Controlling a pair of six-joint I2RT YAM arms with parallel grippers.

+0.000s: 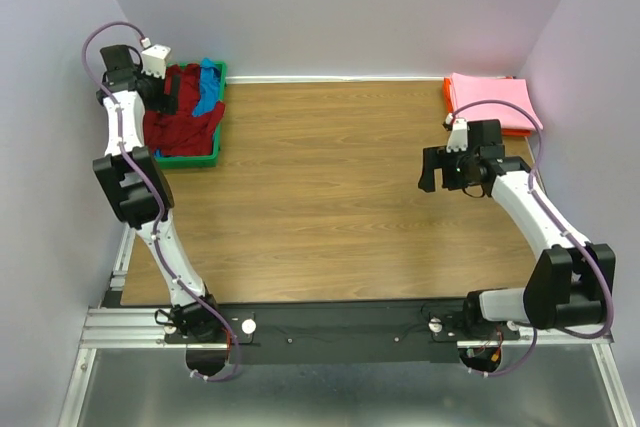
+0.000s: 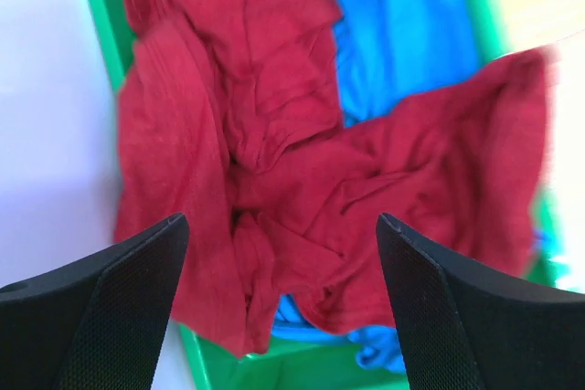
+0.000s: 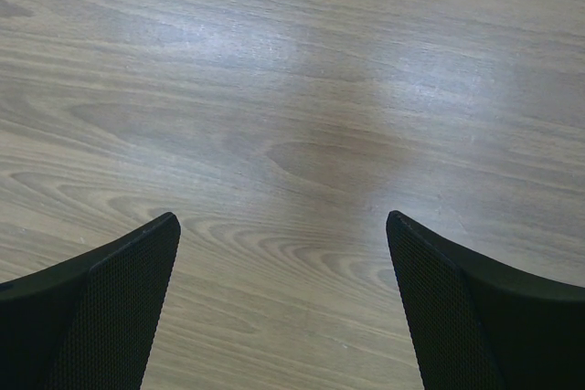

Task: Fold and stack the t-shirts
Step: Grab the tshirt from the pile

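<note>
Over the table (image 1: 330,197), left end effector (image 2: 281,226) gapes wide, empty.

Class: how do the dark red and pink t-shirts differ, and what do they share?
The dark red t-shirt is crumpled in the green bin; the pink t-shirt lies flat on the orange tray. Red overlaps a blue t-shirt; pink lies alone. Both sit at the far edge.

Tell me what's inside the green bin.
A crumpled red shirt fills most of the bin, lying partly over a blue shirt. The bin's floor and anything beneath the cloth are covered, so more cannot be seen.
</note>
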